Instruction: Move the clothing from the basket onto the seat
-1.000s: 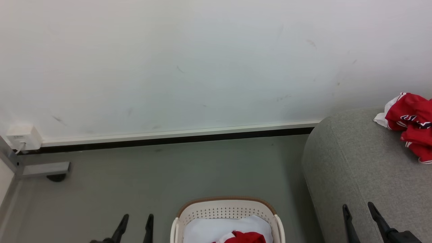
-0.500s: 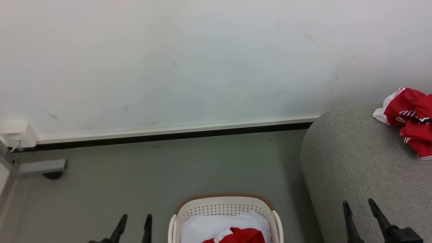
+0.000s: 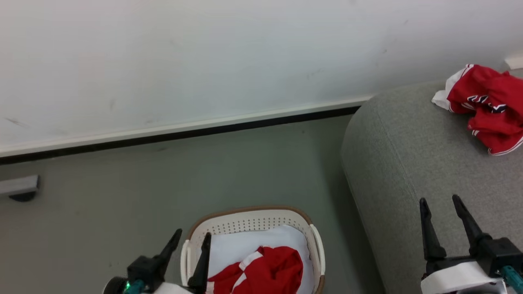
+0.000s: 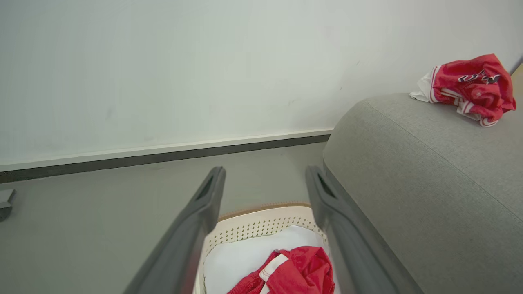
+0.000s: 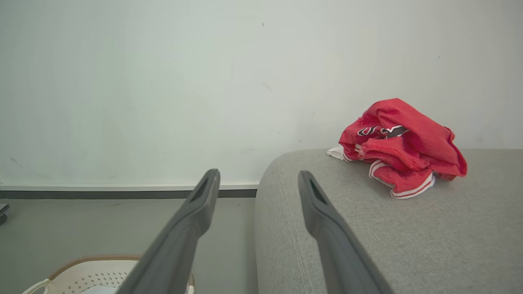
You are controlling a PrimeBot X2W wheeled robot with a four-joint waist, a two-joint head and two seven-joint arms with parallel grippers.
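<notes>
A red garment (image 3: 265,269) with white stripes lies crumpled in the basket (image 3: 249,212), a cream oval with rows of small holes and a brown rim, just ahead and right of the left gripper (image 3: 193,233). The grey seat (image 3: 408,163) spreads below and ahead of the right gripper (image 3: 439,199). Well beyond its tips, a second garment (image 3: 486,102), red with dark lettering, sits bunched on the seat.
</notes>
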